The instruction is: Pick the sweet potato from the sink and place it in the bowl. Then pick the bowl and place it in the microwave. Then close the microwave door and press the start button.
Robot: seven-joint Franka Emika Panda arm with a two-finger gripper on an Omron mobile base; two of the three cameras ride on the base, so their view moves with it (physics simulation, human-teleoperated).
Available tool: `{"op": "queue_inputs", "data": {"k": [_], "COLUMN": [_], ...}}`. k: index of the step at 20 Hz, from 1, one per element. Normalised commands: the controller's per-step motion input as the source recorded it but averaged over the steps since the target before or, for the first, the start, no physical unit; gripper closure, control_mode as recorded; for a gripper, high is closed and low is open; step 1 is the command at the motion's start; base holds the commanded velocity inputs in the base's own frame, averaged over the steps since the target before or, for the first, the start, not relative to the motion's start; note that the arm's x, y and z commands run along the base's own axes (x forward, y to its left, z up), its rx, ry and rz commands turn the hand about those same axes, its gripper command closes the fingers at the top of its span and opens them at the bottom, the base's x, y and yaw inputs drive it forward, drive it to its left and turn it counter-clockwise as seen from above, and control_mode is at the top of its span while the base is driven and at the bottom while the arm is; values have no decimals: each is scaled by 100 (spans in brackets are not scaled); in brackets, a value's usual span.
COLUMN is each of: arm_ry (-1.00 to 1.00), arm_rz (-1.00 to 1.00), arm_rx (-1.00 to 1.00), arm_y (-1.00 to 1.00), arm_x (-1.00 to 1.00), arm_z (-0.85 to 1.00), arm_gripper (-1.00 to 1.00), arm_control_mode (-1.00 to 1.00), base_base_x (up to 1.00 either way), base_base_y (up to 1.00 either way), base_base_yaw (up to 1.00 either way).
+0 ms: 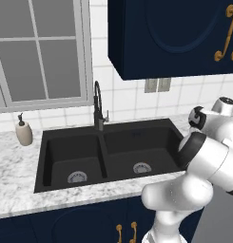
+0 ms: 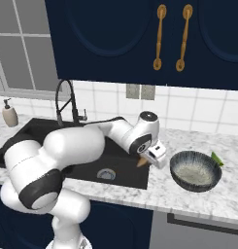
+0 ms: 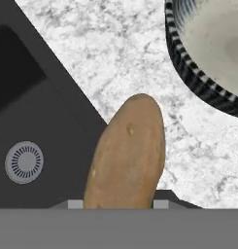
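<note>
Sweet potato (image 3: 126,154): smooth, orange-brown, elongated; long axis runs out from the end effector (image 2: 148,159), which clamps it, rounded tip toward the marble worktop (image 3: 130,58).

The arm reaches forward and right — its tool (image 2: 148,159) angled down, jaws clamped on a load.

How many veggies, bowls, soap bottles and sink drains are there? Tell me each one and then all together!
Sweet potato: 1
Bowl: 1
Soap bottle: 1
Sink drains: 2
Total: 5
</note>
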Motion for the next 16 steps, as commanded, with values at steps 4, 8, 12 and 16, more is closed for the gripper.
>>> {"op": "queue_inputs", "data": {"k": [4,8,12,16], "arm_ry": [0,0,0,0], "arm_rz": [-26,-24,-23,-19], "arm_rx": [0,0,0,0], "arm_y": [-84,-60,-45,-51], "arm_x": [-21,-1,0,0], "arm_z": [50,48,10,-26], "arm_gripper": [100,100,100,100], "arm_control_mode": [-100,-100,-100,-100], "base_base_x": [0,0,0,0], "base_base_y": [0,0,0,0], "base_base_yaw": [0,0,0,0]}}
